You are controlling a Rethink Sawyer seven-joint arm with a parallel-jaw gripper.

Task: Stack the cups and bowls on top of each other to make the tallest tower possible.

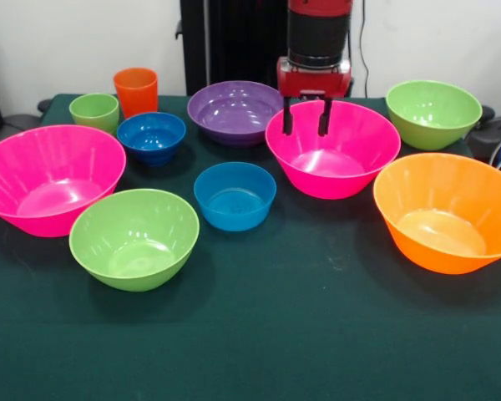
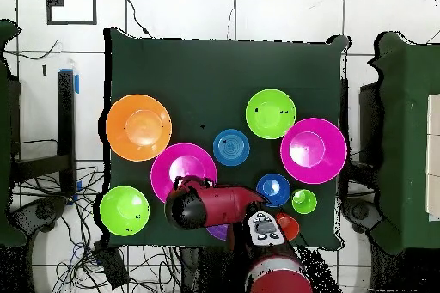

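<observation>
My gripper [image 1: 306, 117] hangs open and empty over the far rim of the middle pink bowl [image 1: 342, 159] [image 2: 183, 172]. Behind it sits the purple bowl [image 1: 234, 111], mostly hidden under my arm in the overhead view. Another pink bowl [image 1: 50, 180] [image 2: 314, 149] stands at the left. Two green bowls [image 1: 134, 238] [image 1: 434, 113], two blue bowls [image 1: 235, 195] [image 1: 151, 136] and the orange bowl [image 1: 447, 213] [image 2: 137, 126] lie spread around. The orange cup [image 1: 136, 90] and light-green cup [image 1: 94, 111] stand at the back left. Everything stands singly; no tower is in view.
A dark green cloth [image 1: 301, 334] covers the table, with no bowls along its front edge. Cables and a dark object [image 1: 497, 138] lie off the right edge of the table. The bowls sit close together in the middle band.
</observation>
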